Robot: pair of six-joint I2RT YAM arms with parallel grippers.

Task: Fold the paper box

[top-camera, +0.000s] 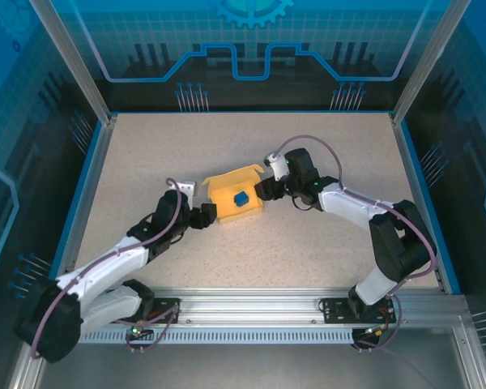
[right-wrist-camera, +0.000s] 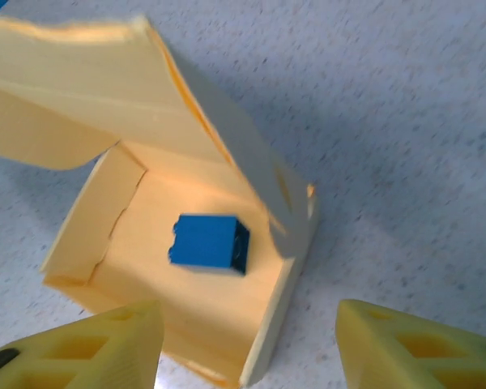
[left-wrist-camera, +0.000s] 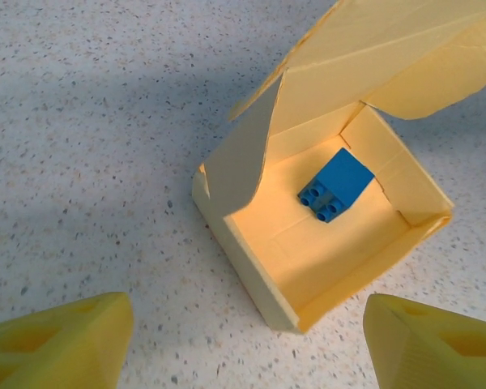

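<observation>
At the middle of the speckled table [top-camera: 146,146]: the paper box [top-camera: 236,201], pale yellow, standing as a shallow open tray with its walls up. Inside on its floor, 1 blue brick [left-wrist-camera: 336,186], round studs visible in the left wrist view. Lid flap [left-wrist-camera: 405,57] raised and leaning back from the far wall; 1 side flap [left-wrist-camera: 247,158] curling inward over a wall. Flanking the box, 2 grippers: the left gripper [top-camera: 204,217] just beside the near-left corner, the right gripper [top-camera: 266,190] just beside the right wall. Left fingers [left-wrist-camera: 57,340] spread wide, gripping nothing, the box's near corner ahead between them and apart from both. Right fingers [right-wrist-camera: 413,348] likewise parted, holding nothing; box's near corner reaching into the gap, contact with the finger on that view's left unclear.
</observation>
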